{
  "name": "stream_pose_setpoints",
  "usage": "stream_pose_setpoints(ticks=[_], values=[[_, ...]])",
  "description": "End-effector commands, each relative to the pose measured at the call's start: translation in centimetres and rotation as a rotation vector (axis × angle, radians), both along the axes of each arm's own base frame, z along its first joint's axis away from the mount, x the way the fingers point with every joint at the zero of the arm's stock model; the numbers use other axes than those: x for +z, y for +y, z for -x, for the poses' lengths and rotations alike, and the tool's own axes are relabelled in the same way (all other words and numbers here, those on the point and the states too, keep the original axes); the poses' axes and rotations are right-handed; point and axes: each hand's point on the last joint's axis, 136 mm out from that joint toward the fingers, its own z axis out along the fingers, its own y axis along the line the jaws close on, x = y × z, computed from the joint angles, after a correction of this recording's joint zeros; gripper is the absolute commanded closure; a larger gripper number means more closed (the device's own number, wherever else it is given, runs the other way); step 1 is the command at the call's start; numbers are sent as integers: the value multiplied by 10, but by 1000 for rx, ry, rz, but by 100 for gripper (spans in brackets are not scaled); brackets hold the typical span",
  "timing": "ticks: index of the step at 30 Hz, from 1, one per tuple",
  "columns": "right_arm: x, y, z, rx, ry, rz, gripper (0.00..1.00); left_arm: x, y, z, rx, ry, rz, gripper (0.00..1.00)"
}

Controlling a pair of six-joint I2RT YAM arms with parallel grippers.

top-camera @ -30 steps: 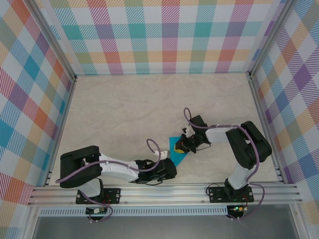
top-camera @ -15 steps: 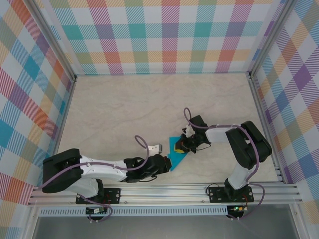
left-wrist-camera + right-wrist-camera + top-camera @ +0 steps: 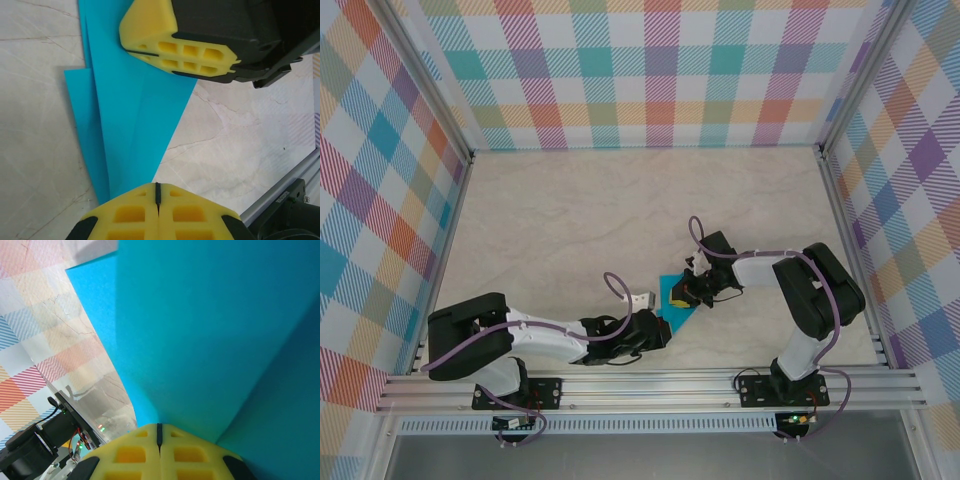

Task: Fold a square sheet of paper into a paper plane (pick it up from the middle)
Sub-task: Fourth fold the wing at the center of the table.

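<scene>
Down in the lower centre of the top view, the thin teal-blue paper plane (image 3: 678,318), pointed and part-folded, lies flat on the pale marbled worktop (image 3: 570,230), with both arms crowding in on it. The left end effector (image 3: 658,322) comes in from the lower left and the right end effector (image 3: 680,295) sits on the paper's upper edge.

In the left wrist view, the left end effector (image 3: 157,192) at the bottom of the frame has its two yellow fingers pressed together, just a thin dark seam between them. The paper plane (image 3: 135,115) fans out above in overlapping layers and narrows to a point right at those fingertips. They touch the tip, but whether any paper is pinched in the seam I cannot tell. At the top of that frame the right end effector (image 3: 145,35) rests its yellow finger down on the wide end of the paper.

Over to the right wrist view: the right end effector (image 3: 159,432) is closed too, fingers tight together and tips against the paper plane (image 3: 210,330). One flap rises steeply on the right side of the frame.
</scene>
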Motion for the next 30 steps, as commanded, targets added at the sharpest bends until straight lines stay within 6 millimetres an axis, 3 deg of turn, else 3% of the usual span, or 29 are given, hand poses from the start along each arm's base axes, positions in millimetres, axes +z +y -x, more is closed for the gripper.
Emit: stream_pose_setpoints(ticks=[1, 7, 13, 18, 22, 26, 30], values=[[-58, -38, 26, -28, 94, 253, 100, -7, 6, -8, 33, 0, -24, 100], [-59, -39, 27, -31, 101, 254, 100, -23, -13, 6, -73, 41, -14, 100], [-61, -42, 31, -36, 104, 262, 100, -55, 10, 21, 1, 127, -102, 100], [-61, -42, 30, -39, 99, 259, 100, -57, 8, 38, -38, 136, -153, 100], [-51, -36, 24, -32, 76, 229, 100, -53, 4, 40, -48, 120, -166, 100], [-18, -27, 10, -23, -1, 179, 99, -32, 8, 28, -24, 55, -153, 100], [19, -35, -2, -39, -103, 200, 79, 4, 12, 10, -17, -19, -131, 100]])
